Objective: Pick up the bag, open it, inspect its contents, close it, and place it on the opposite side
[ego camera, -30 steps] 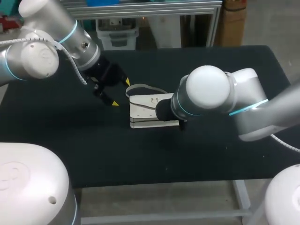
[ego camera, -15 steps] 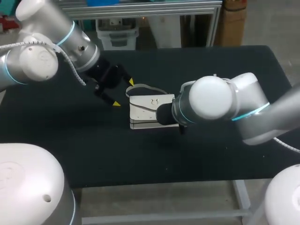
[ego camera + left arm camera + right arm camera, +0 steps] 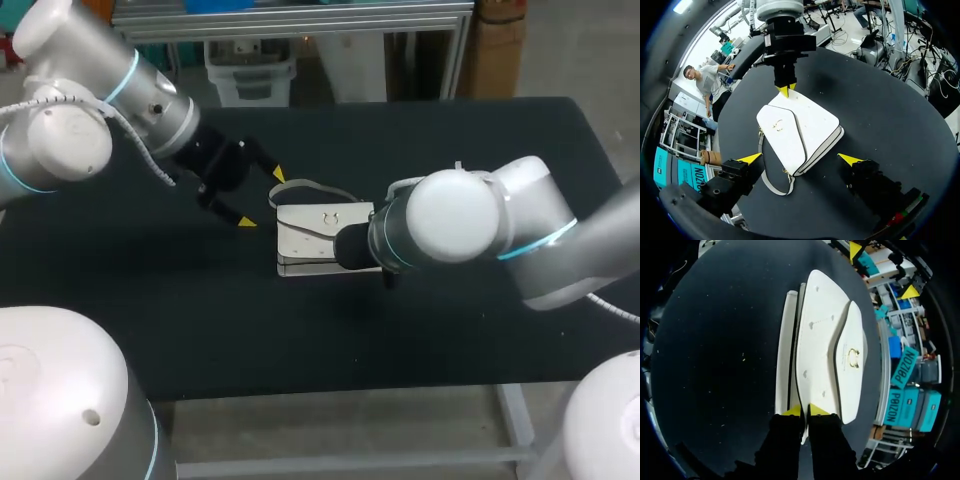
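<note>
- Now our left gripper (image 3: 262,198) hangs just left of the bag (image 3: 318,238), fingers spread wide;
- the bag lies flat and closed on the table (image 3: 450,150);
- our right gripper (image 3: 805,411) pinches the bag's right edge, fingers nearly together;
- we judge the pick-up under way; next, the left should close on the bag's near end.

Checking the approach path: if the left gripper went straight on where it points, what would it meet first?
Probably the white bag, likely its strap end first; depth is unclear.
</note>
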Controlling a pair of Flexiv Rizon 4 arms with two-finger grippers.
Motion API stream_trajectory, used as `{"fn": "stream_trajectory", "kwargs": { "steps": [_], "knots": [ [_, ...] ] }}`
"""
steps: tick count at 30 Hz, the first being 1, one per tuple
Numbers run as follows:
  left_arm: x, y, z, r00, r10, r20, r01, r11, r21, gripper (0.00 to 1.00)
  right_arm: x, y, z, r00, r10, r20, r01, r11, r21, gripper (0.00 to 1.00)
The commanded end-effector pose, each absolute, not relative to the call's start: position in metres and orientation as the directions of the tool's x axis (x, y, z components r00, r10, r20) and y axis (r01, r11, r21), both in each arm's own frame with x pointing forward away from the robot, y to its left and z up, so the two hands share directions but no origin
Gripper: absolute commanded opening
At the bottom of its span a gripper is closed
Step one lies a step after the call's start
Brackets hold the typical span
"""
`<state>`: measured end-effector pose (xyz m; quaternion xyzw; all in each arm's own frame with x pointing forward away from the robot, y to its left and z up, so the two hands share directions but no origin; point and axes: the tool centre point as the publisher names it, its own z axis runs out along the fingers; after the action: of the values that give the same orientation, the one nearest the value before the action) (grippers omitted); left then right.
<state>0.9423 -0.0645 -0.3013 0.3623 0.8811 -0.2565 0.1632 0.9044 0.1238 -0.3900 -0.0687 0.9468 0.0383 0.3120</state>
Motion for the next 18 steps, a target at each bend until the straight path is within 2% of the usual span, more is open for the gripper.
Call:
{"fn": "stream_trajectory", "kwargs": {
  "steps": [1, 9, 10, 14, 16, 18],
  "knots": [
    [0.942, -0.064, -0.302, -0.683, 0.554, -0.475, 0.723, 0.605, -0.334, 1.0, 0.903, 0.123, -0.396, -0.793, -0.106, -0.6, -0.155, 0.987, 0.031, 0.0],
    [0.944, -0.081, -0.299, -0.623, 0.565, -0.542, 0.773, 0.55, -0.316, 1.0, 0.903, 0.123, -0.396, -0.793, -0.106, -0.6, -0.155, 0.987, 0.031, 0.0],
    [0.942, -0.083, -0.299, -0.607, 0.572, -0.552, 0.787, 0.528, -0.318, 0.95, 0.903, 0.123, -0.396, -0.793, -0.106, -0.6, -0.155, 0.987, 0.031, 0.0],
    [0.934, -0.093, -0.302, -0.572, 0.563, -0.596, 0.808, 0.509, -0.295, 0.94, 0.903, 0.123, -0.396, -0.793, -0.106, -0.6, -0.155, 0.987, 0.031, 0.0],
    [0.933, -0.097, -0.306, -0.555, 0.56, -0.615, 0.821, 0.488, -0.296, 0.85, 0.903, 0.123, -0.396, -0.793, -0.106, -0.6, -0.155, 0.987, 0.031, 0.0],
    [0.933, -0.099, -0.308, -0.552, 0.552, -0.625, 0.822, 0.488, -0.296, 0.85, 0.903, 0.123, -0.396, -0.793, -0.106, -0.6, -0.155, 0.987, 0.031, 0.0]
  ]
}}
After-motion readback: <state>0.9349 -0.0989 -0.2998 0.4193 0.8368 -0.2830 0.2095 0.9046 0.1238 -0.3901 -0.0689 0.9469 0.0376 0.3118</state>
